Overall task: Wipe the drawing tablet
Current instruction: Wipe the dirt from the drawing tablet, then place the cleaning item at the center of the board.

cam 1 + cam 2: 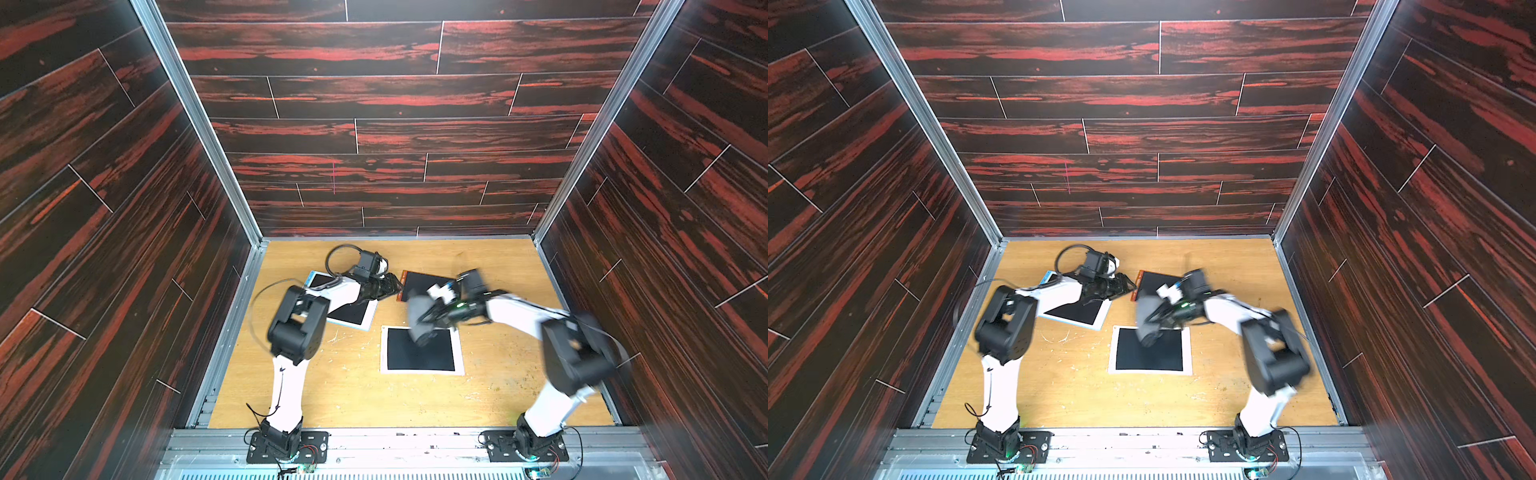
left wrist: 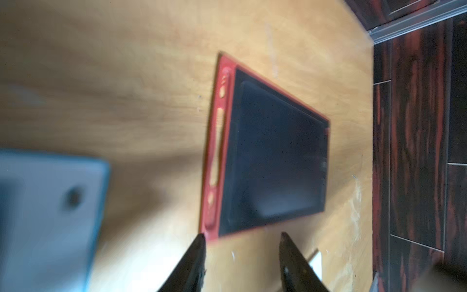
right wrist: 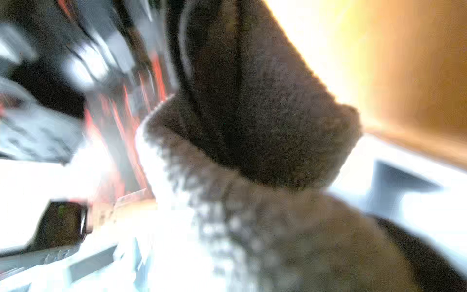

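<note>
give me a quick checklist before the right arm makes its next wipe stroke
1. right claw shut on the grey cloth: ok
2. cloth over the white-framed tablet: ok, at its far edge
3. cloth pressing on the screen: cannot tell, blurred
4. left claw open and empty: ok
5. left claw clear of the red-framed tablet: cannot tell, one tip sits right at its corner
</note>
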